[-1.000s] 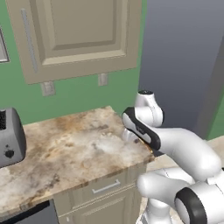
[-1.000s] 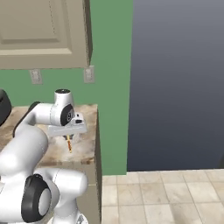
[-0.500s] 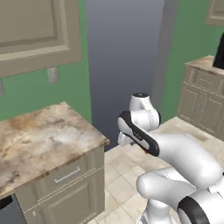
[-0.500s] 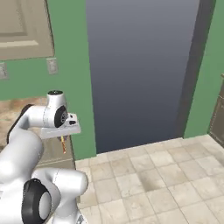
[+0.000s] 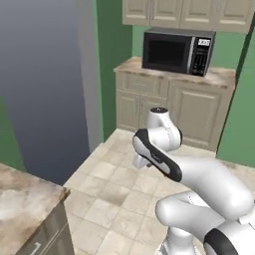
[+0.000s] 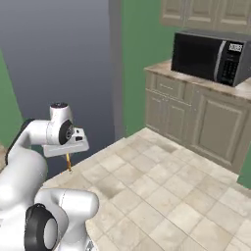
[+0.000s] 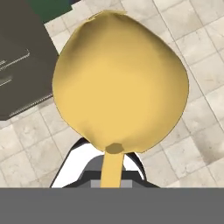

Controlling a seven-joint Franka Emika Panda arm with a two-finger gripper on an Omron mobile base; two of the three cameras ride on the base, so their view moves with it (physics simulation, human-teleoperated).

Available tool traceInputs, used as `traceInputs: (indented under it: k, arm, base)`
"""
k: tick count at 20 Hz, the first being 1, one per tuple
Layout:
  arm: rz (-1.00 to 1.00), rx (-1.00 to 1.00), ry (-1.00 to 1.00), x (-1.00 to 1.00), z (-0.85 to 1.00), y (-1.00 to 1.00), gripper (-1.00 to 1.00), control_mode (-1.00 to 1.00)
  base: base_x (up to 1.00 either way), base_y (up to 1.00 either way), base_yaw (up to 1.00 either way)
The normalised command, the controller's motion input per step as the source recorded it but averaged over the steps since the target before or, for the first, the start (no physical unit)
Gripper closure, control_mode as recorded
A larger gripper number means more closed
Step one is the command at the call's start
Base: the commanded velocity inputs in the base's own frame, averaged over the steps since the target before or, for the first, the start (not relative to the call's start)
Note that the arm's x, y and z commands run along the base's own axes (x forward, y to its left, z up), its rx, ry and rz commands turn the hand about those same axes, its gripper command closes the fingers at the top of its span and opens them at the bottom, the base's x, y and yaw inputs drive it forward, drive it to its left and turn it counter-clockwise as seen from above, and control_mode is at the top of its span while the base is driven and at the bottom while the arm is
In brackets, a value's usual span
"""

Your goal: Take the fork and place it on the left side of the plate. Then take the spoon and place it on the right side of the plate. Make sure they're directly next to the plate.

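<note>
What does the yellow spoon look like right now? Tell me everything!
The spoon has a big, rounded yellow bowl, smooth and matte like plastic, with a thin yellow handle running down from it. The robot's hand is shut on the handle, so the spoon is up in the air above the tiled floor, touching nothing else. In the hand view its bowl faces the camera. From the right base view, only the yellow handle shows, poking down below the hand.
</note>
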Motion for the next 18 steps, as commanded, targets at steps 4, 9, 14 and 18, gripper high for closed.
traceInputs:
  k: [4, 9, 14, 18]
  arm:
    - [0.0, 0.0, 0.0, 0.0, 0.0, 0.0, 1.0, 1.0]
    - [0.0, 0.0, 0.0, 0.0, 0.0, 0.0, 1.0, 1.0]
    - [0.0, 0.0, 0.0, 0.0, 0.0, 0.0, 1.0, 1.0]
    - [0.0, 0.0, 0.0, 0.0, 0.0, 0.0, 1.0, 1.0]
  base:
    - [0.06, -0.09, -0.8]
    - [0.04, -0.1, -0.82]
    - [0.0, -0.03, -0.86]
    - [0.0, 0.0, -0.88]
